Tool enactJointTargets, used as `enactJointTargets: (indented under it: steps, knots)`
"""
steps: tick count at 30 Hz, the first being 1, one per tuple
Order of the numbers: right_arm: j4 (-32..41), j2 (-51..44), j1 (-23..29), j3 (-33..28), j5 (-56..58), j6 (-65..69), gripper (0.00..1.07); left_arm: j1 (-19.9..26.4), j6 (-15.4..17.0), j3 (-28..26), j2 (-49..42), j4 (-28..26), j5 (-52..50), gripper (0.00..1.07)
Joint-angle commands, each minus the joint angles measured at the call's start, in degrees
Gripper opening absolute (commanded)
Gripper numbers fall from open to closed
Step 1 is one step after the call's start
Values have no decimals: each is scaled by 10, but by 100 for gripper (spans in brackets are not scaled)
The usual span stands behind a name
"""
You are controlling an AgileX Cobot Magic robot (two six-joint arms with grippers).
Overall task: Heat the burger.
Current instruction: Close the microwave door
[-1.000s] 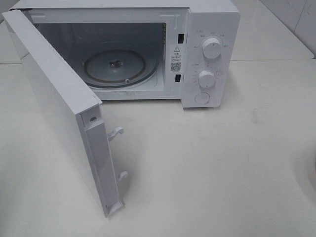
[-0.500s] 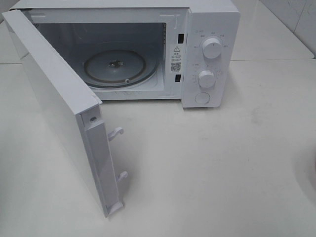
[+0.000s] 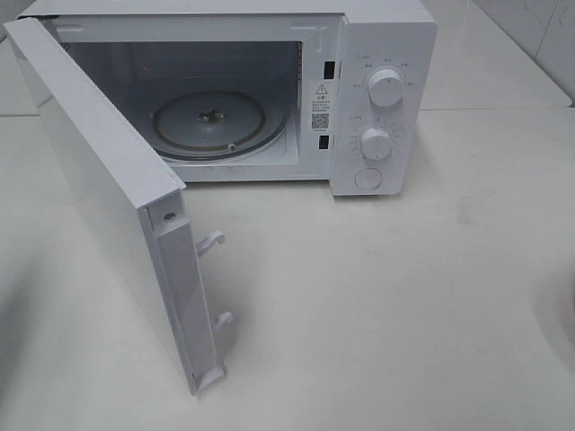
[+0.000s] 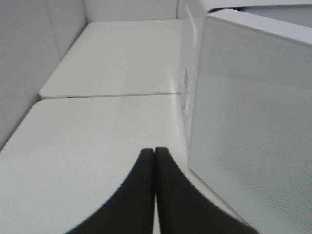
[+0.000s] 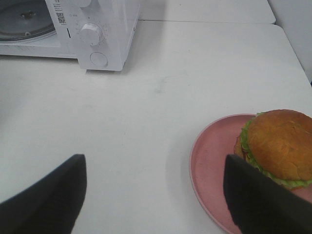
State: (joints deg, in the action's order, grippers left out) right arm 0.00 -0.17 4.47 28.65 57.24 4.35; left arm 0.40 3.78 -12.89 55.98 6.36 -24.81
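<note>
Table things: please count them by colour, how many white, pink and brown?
White: 1, the microwave
Pink: 1, the plate
Brown: 1, the burger on the plate
Total: 3

My left fingers (image 4: 148, 195) look like matt black plastic, smooth; focus is soft, so I hedge on texture. Microwave (image 3: 386, 54) casing: smooth white, faint sheen, with white plastic-looking knobs (image 3: 385, 88). Turntable (image 3: 208, 121): clear glass, glossy. Door (image 4: 253, 122) outer face: fine-grained matt white. Table (image 5: 161, 112): smooth off-white, semi-matt. Plate (image 5: 209, 161): pink, satin. Burger (image 5: 278, 146): glossy bun, frilly lettuce.
</note>
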Motion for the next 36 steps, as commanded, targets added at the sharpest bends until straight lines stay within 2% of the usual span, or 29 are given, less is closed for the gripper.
enactJointTargets:
  steps: [1,5,9,16,17,24,30,36]
  knots:
    - [-3,-17,-4,-1,-1,-6,75,-19,30,2,33,36,-46,0]
    - [-3,-17,-4,-1,-1,-6,75,-47,46,2,91,43,-112,0]
    - [-3,-17,-4,-1,-1,-6,75,-91,45,2,162,52,-184,0]
    - [0,-17,-4,-1,-1,-8,75,-153,45,1,231,53,-249,0]
    - [0,-17,-4,-1,-1,-8,75,-176,45,-1,248,48,-270,0]
    - [0,-17,-4,-1,-1,-7,75,-224,41,-3,305,-9,-332,0]
    - [0,-17,-4,-1,-1,-7,75,-266,41,-45,363,-14,-350,0]
    - [0,-17,-4,-1,-1,-6,75,-274,41,-94,398,-11,-350,0]
